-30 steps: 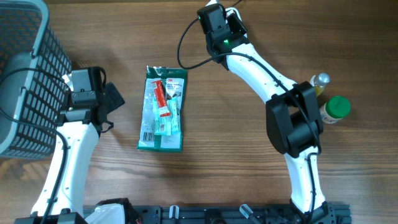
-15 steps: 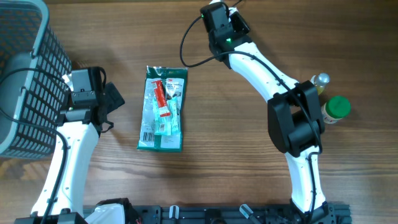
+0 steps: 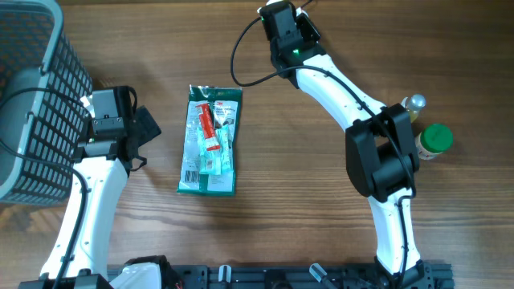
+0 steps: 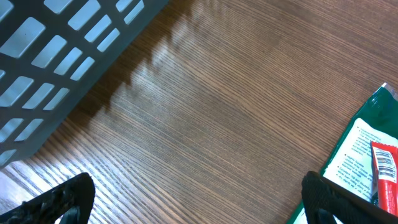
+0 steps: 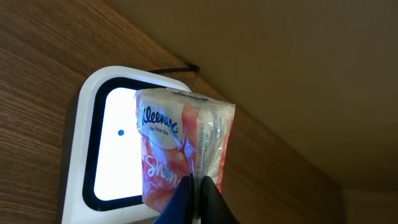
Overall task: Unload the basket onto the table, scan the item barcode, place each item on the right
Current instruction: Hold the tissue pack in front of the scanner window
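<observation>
Over the last second the right arm [image 3: 321,76] crept slightly farther and to the right at the far table edge, then nearly settled.

Right claw [image 5: 196,186]: pressed together, pinching the Kleenex tissue pack [image 5: 180,143] by its near end. The pack hung over the lit scanner [image 5: 115,149]; contact could not be told.

Judgement: item presented for a read. Barcode face not visible.

Left claw [image 4: 199,205]: spread wide and empty, above the table [image 4: 217,112] beside the basket [image 4: 56,56].

This is a mock shop checkout on a wood-grain table [image 3: 321,201]. A white-rimmed flat scanner with a glowing window [image 5: 106,143] lies just beyond the right gripper [image 5: 196,190], behind the soft plastic Kleenex tissue pack [image 5: 186,137] pinched there. A grey plastic lattice shopping basket [image 4: 62,50] stands to the left of the left gripper [image 4: 199,208]. A flat green barcoded retail packet [image 3: 210,140] lies beside that gripper.
</observation>
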`<action>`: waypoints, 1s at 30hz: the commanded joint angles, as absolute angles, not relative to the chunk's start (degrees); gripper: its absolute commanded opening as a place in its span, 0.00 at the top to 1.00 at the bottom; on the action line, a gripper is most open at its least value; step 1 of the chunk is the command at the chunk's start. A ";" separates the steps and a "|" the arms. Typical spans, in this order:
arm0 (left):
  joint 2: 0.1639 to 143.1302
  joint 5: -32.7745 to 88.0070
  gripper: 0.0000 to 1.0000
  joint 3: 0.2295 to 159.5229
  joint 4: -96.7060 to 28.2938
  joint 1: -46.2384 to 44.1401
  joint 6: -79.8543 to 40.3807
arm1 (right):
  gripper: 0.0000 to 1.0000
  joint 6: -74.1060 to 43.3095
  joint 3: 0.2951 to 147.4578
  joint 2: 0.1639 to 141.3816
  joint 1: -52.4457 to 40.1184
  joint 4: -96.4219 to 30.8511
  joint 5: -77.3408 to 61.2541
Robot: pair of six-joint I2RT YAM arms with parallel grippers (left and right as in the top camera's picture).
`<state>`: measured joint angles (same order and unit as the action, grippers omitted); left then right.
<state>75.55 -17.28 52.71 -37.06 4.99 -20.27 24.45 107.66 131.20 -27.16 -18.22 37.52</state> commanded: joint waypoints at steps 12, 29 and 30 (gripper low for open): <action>75.85 -17.41 0.00 52.49 -36.91 5.26 -20.18 | 0.94 31.33 106.37 132.92 -27.03 -17.41 36.32; 75.85 -17.41 0.00 52.49 -36.91 5.26 -20.18 | 0.95 34.48 106.39 132.92 -26.92 -17.43 38.96; 75.85 -17.41 0.00 52.49 -36.91 5.26 -20.18 | 0.95 34.48 106.39 132.90 -26.92 -16.82 40.91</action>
